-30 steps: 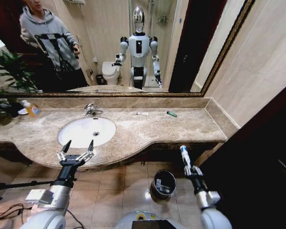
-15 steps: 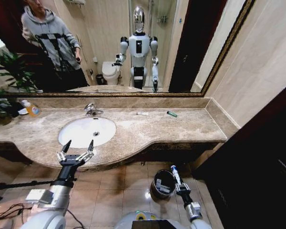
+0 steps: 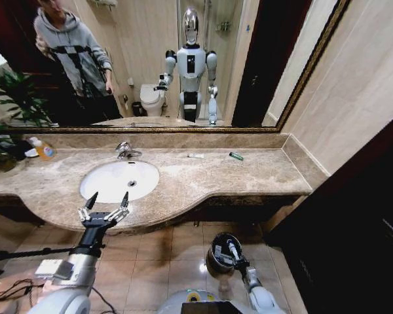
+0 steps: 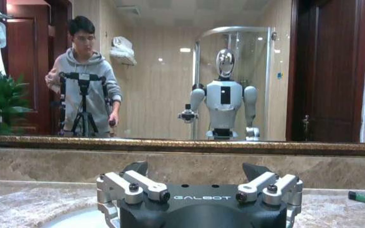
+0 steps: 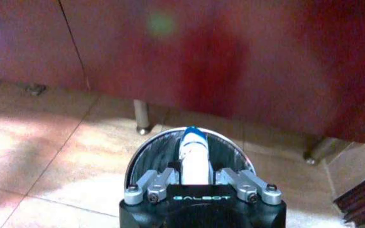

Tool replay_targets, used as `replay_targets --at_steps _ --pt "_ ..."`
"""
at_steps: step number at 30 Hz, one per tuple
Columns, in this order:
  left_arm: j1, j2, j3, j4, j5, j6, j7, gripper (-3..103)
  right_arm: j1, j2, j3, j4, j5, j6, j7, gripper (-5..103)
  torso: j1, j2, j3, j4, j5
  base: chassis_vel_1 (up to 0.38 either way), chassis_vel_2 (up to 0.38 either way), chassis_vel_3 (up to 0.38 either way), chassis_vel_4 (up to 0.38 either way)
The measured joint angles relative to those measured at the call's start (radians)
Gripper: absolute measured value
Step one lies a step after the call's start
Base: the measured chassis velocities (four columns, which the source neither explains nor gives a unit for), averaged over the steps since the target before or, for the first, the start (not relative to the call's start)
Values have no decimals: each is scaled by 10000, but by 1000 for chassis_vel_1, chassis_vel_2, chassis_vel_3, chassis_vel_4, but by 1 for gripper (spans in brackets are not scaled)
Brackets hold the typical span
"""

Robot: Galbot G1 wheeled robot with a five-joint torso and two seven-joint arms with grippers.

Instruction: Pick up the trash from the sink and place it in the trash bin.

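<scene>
The right gripper [image 5: 194, 176] is closed on a short white tube with a blue end [image 5: 193, 152], held directly above the mouth of the small round bin of shiny dark metal [image 5: 146, 154] on the tiled floor. In the head view the tube [image 3: 232, 250] sits over the bin [image 3: 217, 260], below the counter edge. The left gripper [image 3: 107, 201] hangs at the front edge of the beige marble counter [image 3: 249, 173] with fingers spread wide and holding nothing, just in front of the white oval porcelain sink [image 3: 111, 176]. A tiny green tube [image 3: 236, 156] and a thin white stick [image 3: 194, 156] lie on the counter near the back wall.
</scene>
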Motion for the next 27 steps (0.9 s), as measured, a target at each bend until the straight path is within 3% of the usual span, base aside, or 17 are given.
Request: replay_targets --at_steps 6,21,27 --pt "0 0 0 0 0 0 0 100 1037 160 88 -1499 -644 282 13 25 0 0 0 2 2 0 0 0 0" --pt "0 0 0 0 0 0 0 100 1878 220 172 -3314 -934 389 -107 24 0 0 -1 1 1 0 0 0 0" --pt "0 0 0 0 0 1 0 100 1757 186 196 -3045 -926 390 -125 50 0 0 -1 1 1 0 0 0 0"
